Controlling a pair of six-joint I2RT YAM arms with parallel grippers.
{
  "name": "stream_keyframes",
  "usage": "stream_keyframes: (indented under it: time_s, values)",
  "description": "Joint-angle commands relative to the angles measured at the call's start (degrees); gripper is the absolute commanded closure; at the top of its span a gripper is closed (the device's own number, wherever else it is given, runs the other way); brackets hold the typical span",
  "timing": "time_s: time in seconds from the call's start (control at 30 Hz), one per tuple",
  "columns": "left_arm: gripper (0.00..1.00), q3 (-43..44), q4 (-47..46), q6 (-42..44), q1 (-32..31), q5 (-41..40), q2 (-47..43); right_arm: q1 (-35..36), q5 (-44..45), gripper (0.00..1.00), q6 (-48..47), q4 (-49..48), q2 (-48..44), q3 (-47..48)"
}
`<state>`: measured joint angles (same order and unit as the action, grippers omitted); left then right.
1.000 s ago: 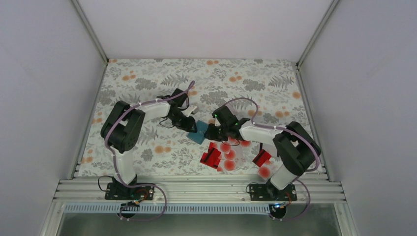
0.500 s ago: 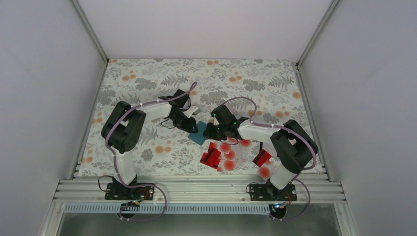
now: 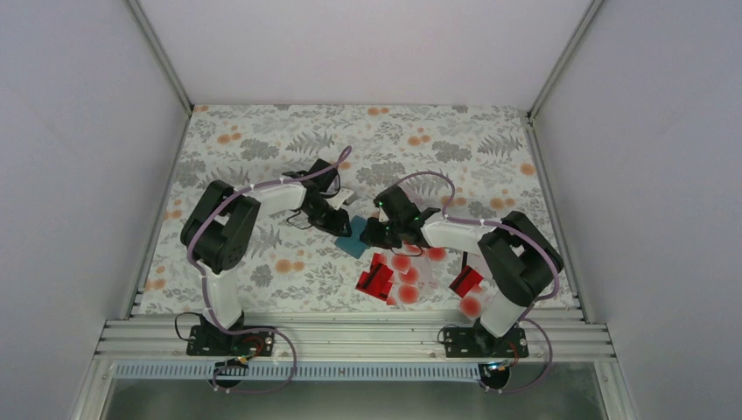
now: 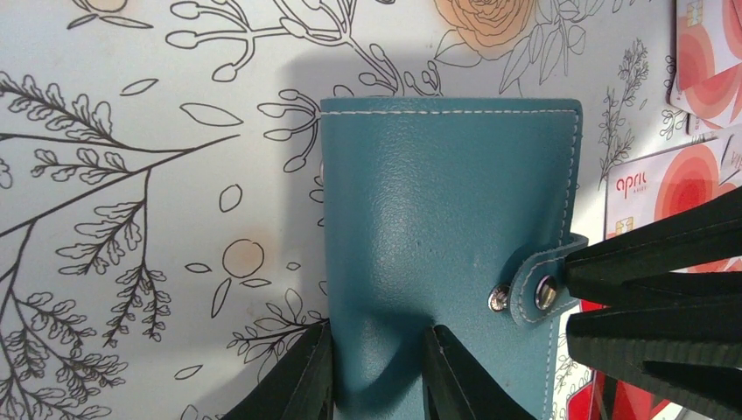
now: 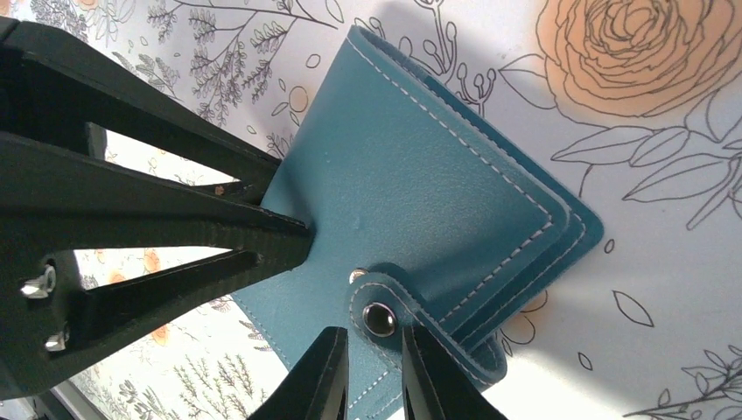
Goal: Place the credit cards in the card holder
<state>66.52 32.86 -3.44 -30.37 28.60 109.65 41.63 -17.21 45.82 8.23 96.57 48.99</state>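
Floral-print tablecloth (image 3: 262, 140). Closed teal-blue leather card holder (image 4: 437, 192) lies flat, its long axis running straight ahead of the left gripper (image 4: 378, 339), whose narrow jaws sit at the near short edge. The snap tab (image 5: 381, 315) sits between the right gripper (image 5: 374, 343) tips. Cannot tell whether either side grips. Red and translucent credit cards (image 3: 402, 276) lie in front of the right gripper.

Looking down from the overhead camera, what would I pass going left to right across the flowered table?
Left tool → card holder → right tool → pale red-dot cards → far-right red card. The red stack lies directly in front of the right tool, so it is left out.
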Motion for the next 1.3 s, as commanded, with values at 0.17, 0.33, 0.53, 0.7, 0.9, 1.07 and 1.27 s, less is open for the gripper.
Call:
stream_keyframes:
  time_s: [0.17,0.33,0.53,0.7,0.9,1.07,1.27]
  values:
    - [0.74,-1.3,0.6,0.3,-1.6,-3.1,3.9,0.6,-0.6,0.83,0.0,-4.9,1.3,0.7]
    - [0.74,-2.9,-0.8,-0.8,-1.6,-1.8,4.5,0.6,-1.7,0.83,0.5,-7.2,2.7,-0.1]
    - [0.76,-4.5,-1.4,-1.2,-1.8,-3.3,5.2,0.6,-0.1,0.83,0.6,-9.2,2.3,-2.2]
    - [0.77,-5.2,-1.4,-1.6,-1.8,-4.1,5.4,0.5,5.2,0.83,-0.1,-6.0,-0.8,-2.1]
    - [0.77,-5.1,-0.8,-2.1,-1.9,-4.8,5.6,0.6,10.6,0.83,-1.8,-0.8,-6.2,0.4]
    - [0.77,-4.4,-0.5,-2.4,-1.8,-4.9,5.9,0.6,9.4,0.83,-3.3,-0.3,-6.7,1.6]
    - [0.78,-4.1,0.1,-2.4,-1.9,-5.3,6.0,2.9,7.2,0.84,-4.5,3.2,-6.1,3.0]
